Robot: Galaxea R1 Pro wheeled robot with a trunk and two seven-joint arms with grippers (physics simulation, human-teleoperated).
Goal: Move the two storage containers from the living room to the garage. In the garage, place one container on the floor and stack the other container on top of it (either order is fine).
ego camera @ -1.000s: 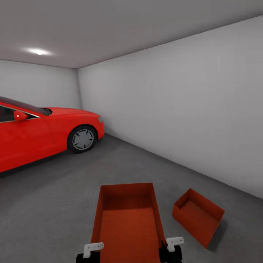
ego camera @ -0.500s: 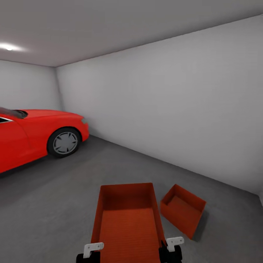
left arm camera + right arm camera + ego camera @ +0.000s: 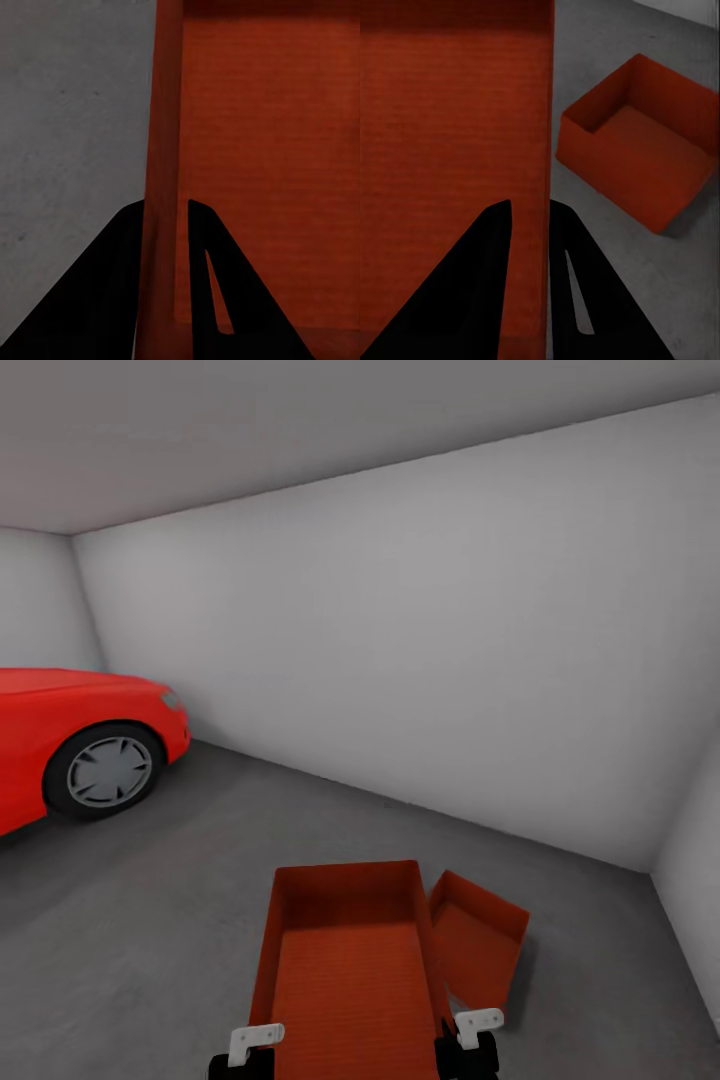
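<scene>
I hold one orange-red storage container [image 3: 345,970] in front of me above the dark concrete floor [image 3: 150,920], open side up and empty. My left gripper [image 3: 166,214] is shut on its left wall, one finger on each side. In the same way my right gripper [image 3: 531,211] is shut on its right wall. The second storage container [image 3: 482,940] rests on the floor just right of the held one, also empty, turned at an angle. It shows beyond the right gripper as well, as the second container [image 3: 641,146].
A red car [image 3: 70,755] is parked at the left. A plain grey-white wall [image 3: 420,660] runs across ahead and meets a side wall [image 3: 695,900] in a corner at the right. Bare concrete lies between me and the car.
The whole view has swung to the right, so the car slides left in the picture and the floor container draws in beside the held one. Both grippers keep their hold.
</scene>
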